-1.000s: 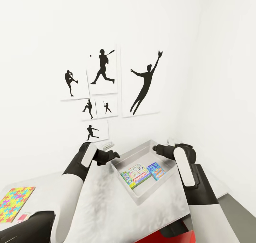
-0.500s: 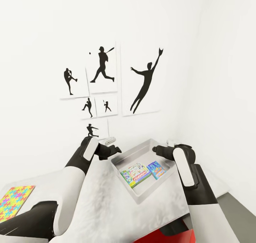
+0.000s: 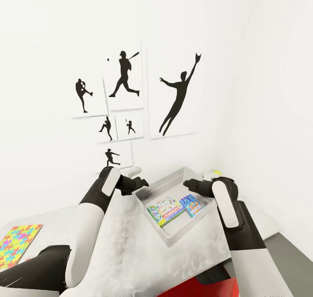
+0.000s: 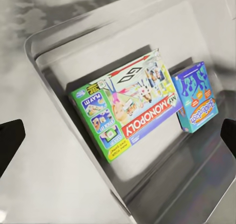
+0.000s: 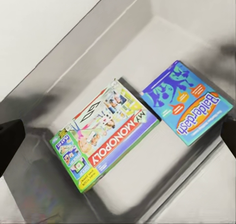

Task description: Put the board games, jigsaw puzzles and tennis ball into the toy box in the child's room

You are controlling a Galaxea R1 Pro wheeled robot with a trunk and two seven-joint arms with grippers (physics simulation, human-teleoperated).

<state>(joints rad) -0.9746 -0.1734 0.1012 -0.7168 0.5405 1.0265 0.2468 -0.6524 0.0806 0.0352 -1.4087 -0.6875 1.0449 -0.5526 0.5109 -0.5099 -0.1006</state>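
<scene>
The pale grey toy box stands on the table, close to the white wall. Two board games lie flat inside it: the green-edged Monopoly box and the blue one. My left gripper hovers open at the box's left corner. Over its far right rim, my right gripper is open too. Nothing is held. The tennis ball peeks out behind my right wrist. One jigsaw puzzle lies at the table's far left.
Black baseball silhouettes hang on the wall right behind the table. A side wall closes in on the right. My red base shows under the table's near edge. A small pale object sits by the wall behind my left gripper.
The camera has shifted, so the wall pictures sit higher. My left gripper moved a little right toward the box corner. The tennis ball has come into sight behind my right wrist.
</scene>
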